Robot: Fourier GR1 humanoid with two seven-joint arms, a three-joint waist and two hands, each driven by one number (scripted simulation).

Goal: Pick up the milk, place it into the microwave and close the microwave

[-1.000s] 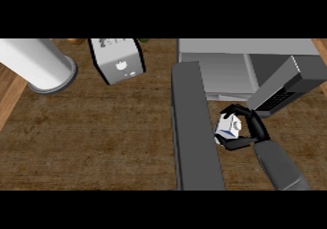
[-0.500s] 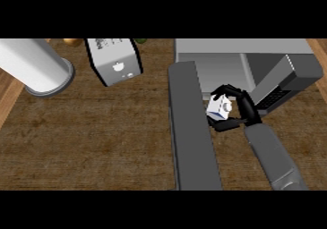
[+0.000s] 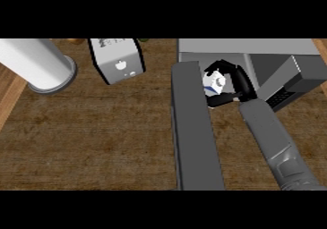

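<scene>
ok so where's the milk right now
In the head view, the milk carton is at upper right, held in the right robot hand, at the mouth of the open microwave, just right of its open door.

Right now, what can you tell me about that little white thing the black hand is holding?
It is the milk, a small white carton with a blue mark low on its side and a faint round mark on its face. Only part of it shows, since the right hand curls round it. It is held tilted, at the open front of the grey microwave, just right of the microwave's open door. Whether it rests on anything cannot be seen.
</scene>
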